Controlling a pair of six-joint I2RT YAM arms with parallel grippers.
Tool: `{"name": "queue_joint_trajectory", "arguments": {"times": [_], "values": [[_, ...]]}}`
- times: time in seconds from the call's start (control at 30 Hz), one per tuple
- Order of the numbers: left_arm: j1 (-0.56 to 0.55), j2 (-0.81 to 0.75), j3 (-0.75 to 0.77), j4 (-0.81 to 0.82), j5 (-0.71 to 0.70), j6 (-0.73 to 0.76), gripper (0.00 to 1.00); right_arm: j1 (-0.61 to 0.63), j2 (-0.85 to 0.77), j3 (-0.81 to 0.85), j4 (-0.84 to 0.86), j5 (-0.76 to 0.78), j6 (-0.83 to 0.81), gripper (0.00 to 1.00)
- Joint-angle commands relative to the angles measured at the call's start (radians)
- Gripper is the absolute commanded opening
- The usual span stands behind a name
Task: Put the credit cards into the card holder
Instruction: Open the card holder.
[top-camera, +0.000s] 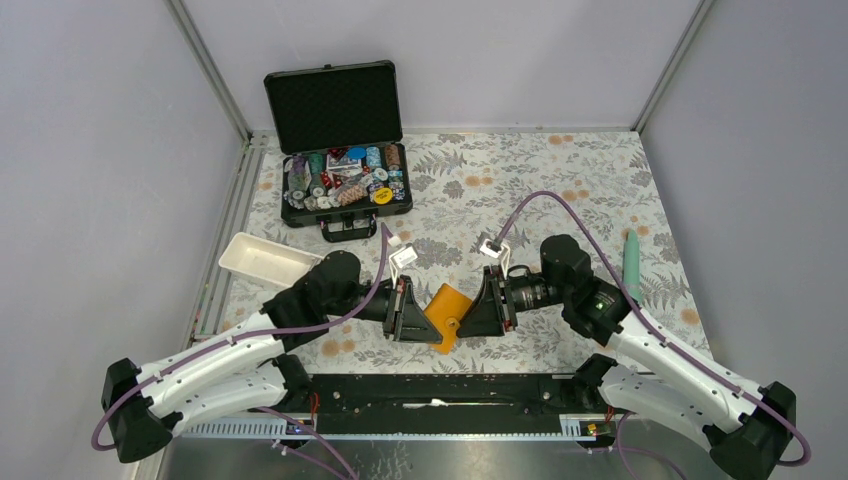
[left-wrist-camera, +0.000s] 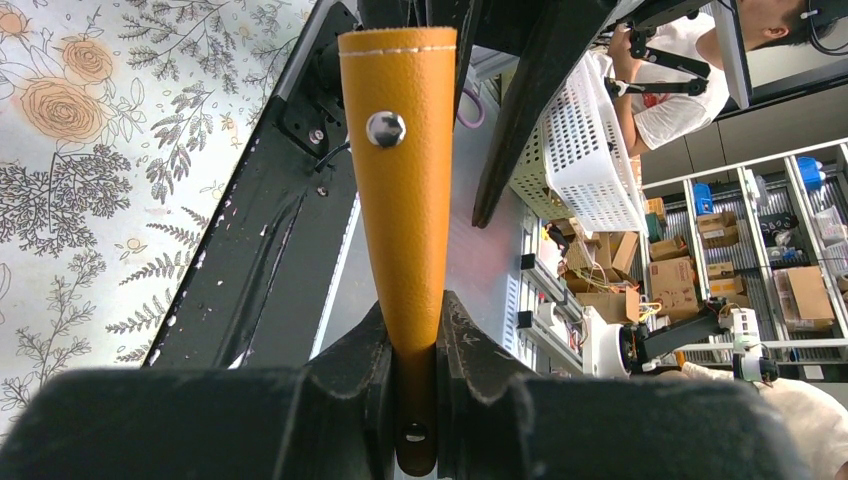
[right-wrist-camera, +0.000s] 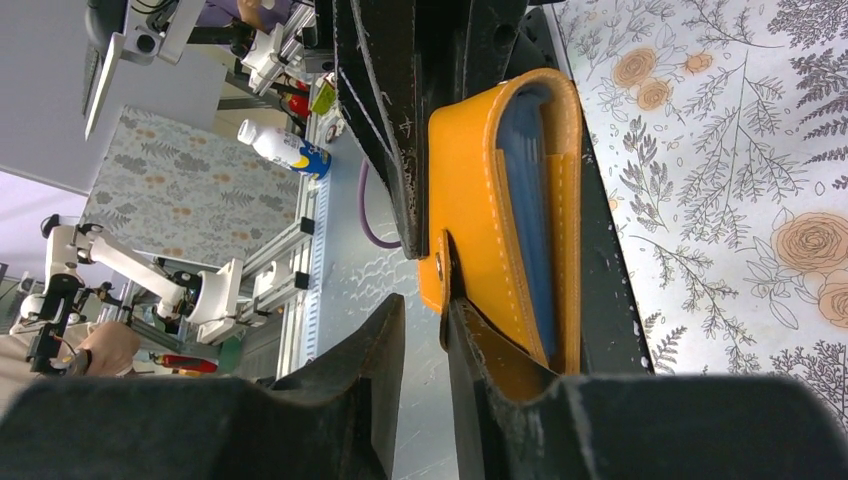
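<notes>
Floral tablecloth (top-camera: 560, 190): orange-tan leather-like folding card holder (top-camera: 447, 310), likely light and pliant, one edge clamped in left gripper (left-wrist-camera: 413, 335), right gripper (right-wrist-camera: 425, 320) parted at its snap tab (right-wrist-camera: 440, 268), probably the best hold.

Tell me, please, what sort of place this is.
Probably a robotics lab or workshop: shelves of cardboard boxes, another white robot arm beside aluminium framing, and a person nearby.
</notes>
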Motion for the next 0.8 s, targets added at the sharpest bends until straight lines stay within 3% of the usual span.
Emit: {"name": "queue_joint_trajectory", "arguments": {"times": [0.0,0.2,0.33,0.53,0.77], "values": [[0.001,-0.013,0.069,0.147,0.019,-0.007,0.00,0.024,0.002,-0.013,0.060,0.053,0.006,0.27],[0.000,-0.009,0.058,0.160,0.010,-0.030,0.00,0.046,0.015,-0.013,0.108,0.137,0.019,0.15],[0.001,-0.003,0.055,0.157,-0.012,-0.043,0.00,0.085,0.031,0.003,0.078,0.269,-0.020,0.00],[0.036,0.007,0.032,0.136,-0.042,-0.091,0.00,0.135,-0.021,0.001,0.010,0.499,-0.122,0.00],[0.079,0.056,-0.027,0.224,-0.025,-0.198,0.00,0.187,-0.010,0.056,-0.046,0.610,-0.231,0.00]]}}
